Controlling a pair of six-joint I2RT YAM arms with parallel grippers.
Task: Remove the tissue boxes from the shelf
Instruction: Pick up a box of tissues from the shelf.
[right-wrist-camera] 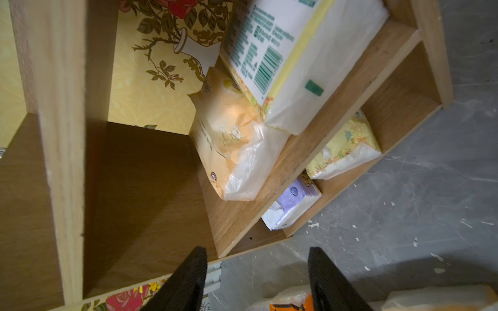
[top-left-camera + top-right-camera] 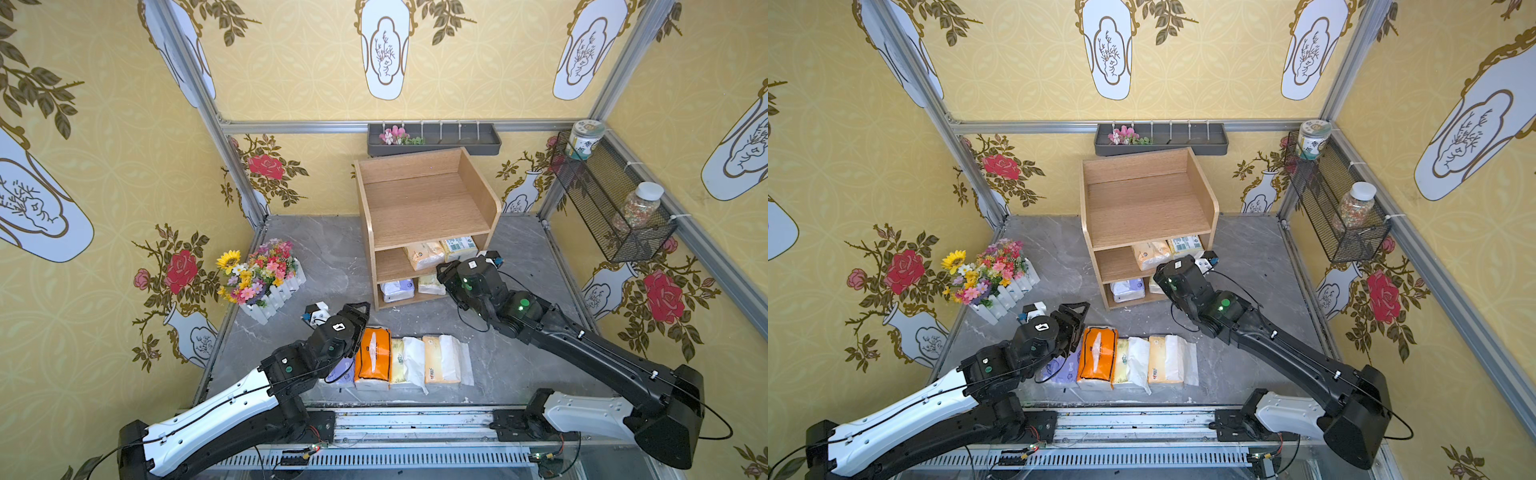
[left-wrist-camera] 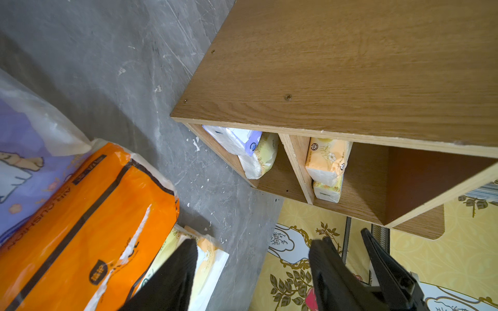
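Observation:
The wooden shelf (image 2: 424, 199) (image 2: 1146, 199) stands at the back middle of the table. Its middle tier holds a cream tissue pack (image 2: 424, 254) (image 1: 229, 140) and a white pack with green print (image 2: 459, 248) (image 1: 291, 53). A lavender pack (image 2: 397, 289) (image 1: 293, 204) and a pale yellow one (image 2: 430, 284) (image 1: 347, 148) lie on the bottom tier. Several packs lie in a row on the table, among them an orange pack (image 2: 372, 357) (image 3: 89, 220). My left gripper (image 2: 358, 311) (image 3: 256, 242) hangs open and empty over that row's left end. The right gripper (image 2: 442, 270) (image 1: 258, 250) is open and empty, just in front of the shelf's lower right.
A white picket box of flowers (image 2: 266, 282) sits left of the shelf. On the back wall hangs a dark grey tray (image 2: 434, 139). A black wire basket (image 2: 611, 199) with two jars is fixed to the right wall. The arms' rail (image 2: 415, 424) runs along the front edge.

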